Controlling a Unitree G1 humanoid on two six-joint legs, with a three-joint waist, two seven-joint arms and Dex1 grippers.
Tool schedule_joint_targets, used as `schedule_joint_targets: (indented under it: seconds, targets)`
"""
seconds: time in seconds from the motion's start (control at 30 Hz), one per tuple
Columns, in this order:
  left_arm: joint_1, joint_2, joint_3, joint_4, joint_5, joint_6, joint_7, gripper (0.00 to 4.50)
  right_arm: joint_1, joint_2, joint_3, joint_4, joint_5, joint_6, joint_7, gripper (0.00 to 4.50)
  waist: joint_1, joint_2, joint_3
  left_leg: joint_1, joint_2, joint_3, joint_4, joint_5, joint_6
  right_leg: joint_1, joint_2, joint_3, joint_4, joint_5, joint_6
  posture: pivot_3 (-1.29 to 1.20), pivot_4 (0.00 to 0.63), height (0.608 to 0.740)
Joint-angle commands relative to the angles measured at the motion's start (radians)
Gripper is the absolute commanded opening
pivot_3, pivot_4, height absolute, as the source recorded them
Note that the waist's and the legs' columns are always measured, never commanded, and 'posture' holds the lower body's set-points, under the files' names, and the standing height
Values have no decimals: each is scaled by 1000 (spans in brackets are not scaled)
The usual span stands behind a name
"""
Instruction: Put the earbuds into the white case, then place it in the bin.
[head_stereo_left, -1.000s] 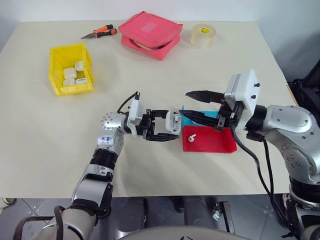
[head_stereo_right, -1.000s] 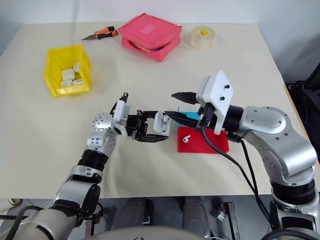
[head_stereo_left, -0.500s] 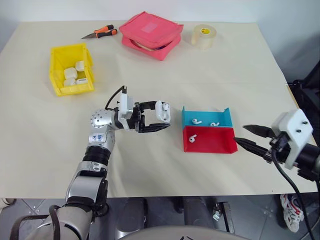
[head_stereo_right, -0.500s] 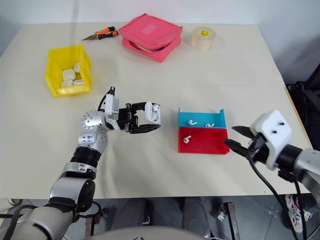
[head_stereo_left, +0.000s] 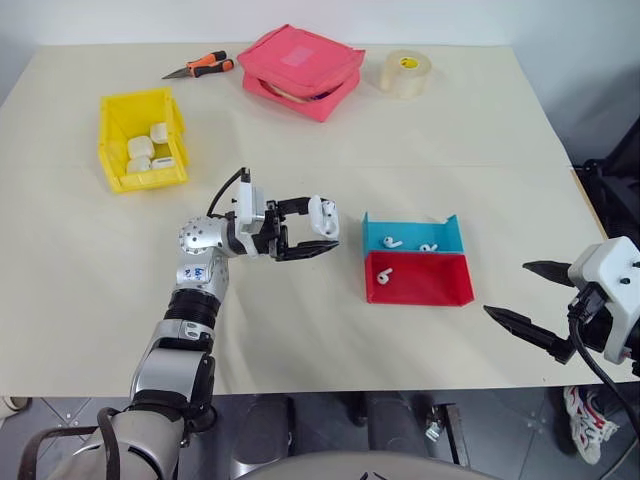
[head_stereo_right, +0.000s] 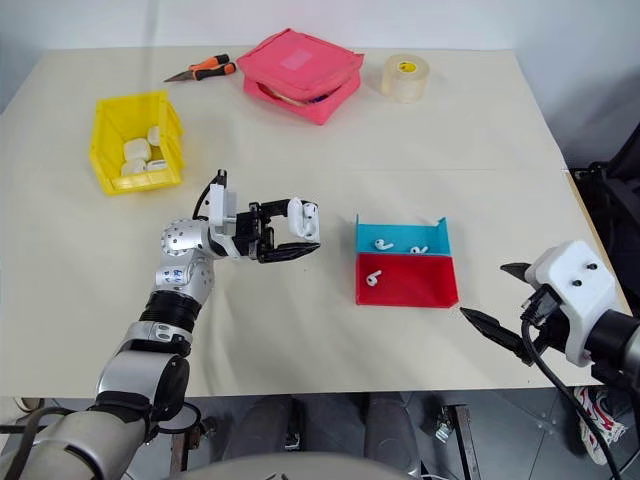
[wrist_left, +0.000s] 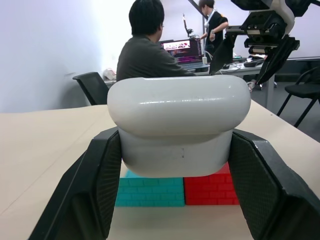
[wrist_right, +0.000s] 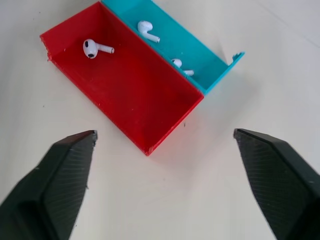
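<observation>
Beige tabletop (head_stereo_left: 480, 140): left gripper (head_stereo_left: 318, 231), mid-frame, pinches the white case (head_stereo_left: 322, 217) (lid open) for the earbuds to be put in; yellow bin (head_stereo_left: 140, 140), upper left; right gripper (head_stereo_left: 535, 298), spread wide, hangs lower right.

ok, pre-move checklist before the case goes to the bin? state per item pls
1. White case gripped by the left end effector: ok, a finger on each side in the left wrist view.
2. Case lid shut: no, the lid is open.
3. Earbuds inside the case: cannot tell. One earbud lies in the red tray, two more in the blue tray.
4. Right end effector out of the way: ok, open and empty near the table's right edge.
5. Yellow bin has room: ok, a few white cases at its near end, far end bare.
6. Path from case to bin: ok, bare tabletop between.
</observation>
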Motion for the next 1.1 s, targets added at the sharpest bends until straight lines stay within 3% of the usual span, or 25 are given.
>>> schedule_joint_targets:
  seconds: [0.03,0.17,0.27,0.4,0.53,0.63,0.83,1.1]
  targets:
    - [-11,6,19,-14,-2,-20,16,2793,-69,-47,1,-8,23,3,-9,4482,0,0,0,0,0,0,0,0,0,0,0,0,0,0,0,0,150,740]
    - [-2,3,19,-25,-2,-23,29,2793,-183,-102,94,31,66,64,-28,4482,-1,0,0,0,0,0,0,0,0,0,0,0,0,0,0,0,150,740]
    - [9,-3,18,-38,-2,-27,44,2793,-348,-150,248,87,72,79,-47,3892,-4,0,0,0,0,-1,0,0,0,0,-1,0,0,0,0,0,150,740]
    - [24,-10,13,-59,-1,-30,55,2793,-573,-210,491,181,41,85,1,2575,-4,1,0,0,1,-1,0,0,0,-1,0,0,0,0,0,0,150,740]
    - [39,-15,6,-79,-4,-33,55,2793,-790,-206,705,291,-9,117,38,2575,-2,1,1,-2,1,-1,0,2,-4,-3,-1,0,0,0,-1,0,150,740]
    - [45,-20,1,-93,-5,-31,59,2793,-923,-174,833,376,-72,88,76,2030,-3,1,1,-3,0,0,0,3,-5,-5,-2,-1,-1,0,-1,0,150,740]
    - [51,-28,-2,-99,-5,-37,61,2793,-1129,-84,1053,548,-227,62,134,2030,-5,1,1,-6,0,4,0,2,-4,-9,-3,-3,-1,0,0,0,150,740]
    - [47,-33,0,-91,-5,-42,60,2793,-1268,29,1181,679,-348,85,178,2030,-3,2,0,-16,1,6,2,3,-6,-18,-4,-11,2,1,0,0,150,740]
